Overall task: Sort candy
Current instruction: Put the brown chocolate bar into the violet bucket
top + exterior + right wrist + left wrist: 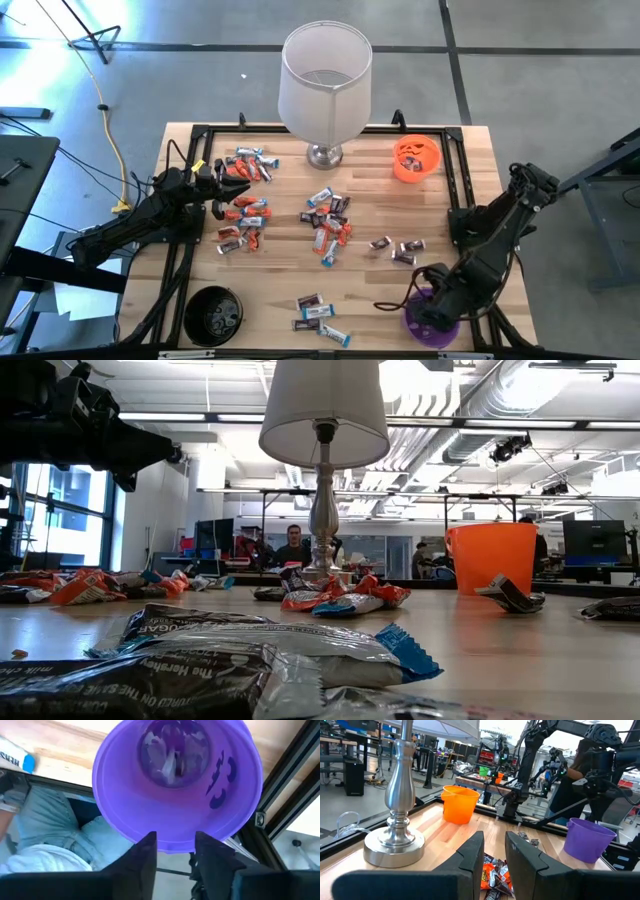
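- Right gripper (175, 847) hangs straight over the purple bowl (432, 315), at the bench (370, 210) corner far from the lamp (325, 85). Its fingers (142, 855) are parted with nothing between them; a wrapped piece lies at the bottom of the bowl, so this looks like a drop-off spot for one wrapper colour.
- Left gripper (492, 865) hovers well above the orange-red candy pile (243, 212), off to one side of the lamp base. Fingers only a narrow gap apart, nothing visibly clamped between them; wrappers (492, 877) lie well beyond the tips. Idle, not lined up for a pick.
- Candy is still mostly loose on the bench: a mixed heap (328, 225) just in front of the lamp base, a few dark brown pieces (395, 248) between that heap and the purple bowl, silvery blue-white ones (318, 318) farther from the lamp, near the black bowl (213, 315).
- Orange bowl (416, 158) stands beside the lamp, contents hard to tell.
- Bowls sit out at the edges, likely so each arm can reach a bin without crossing the candy in the middle.
- Sorting judged early: most pieces not yet binned.
- Low view shows a person (292, 545) seated far behind the lamp, clear of the arms.
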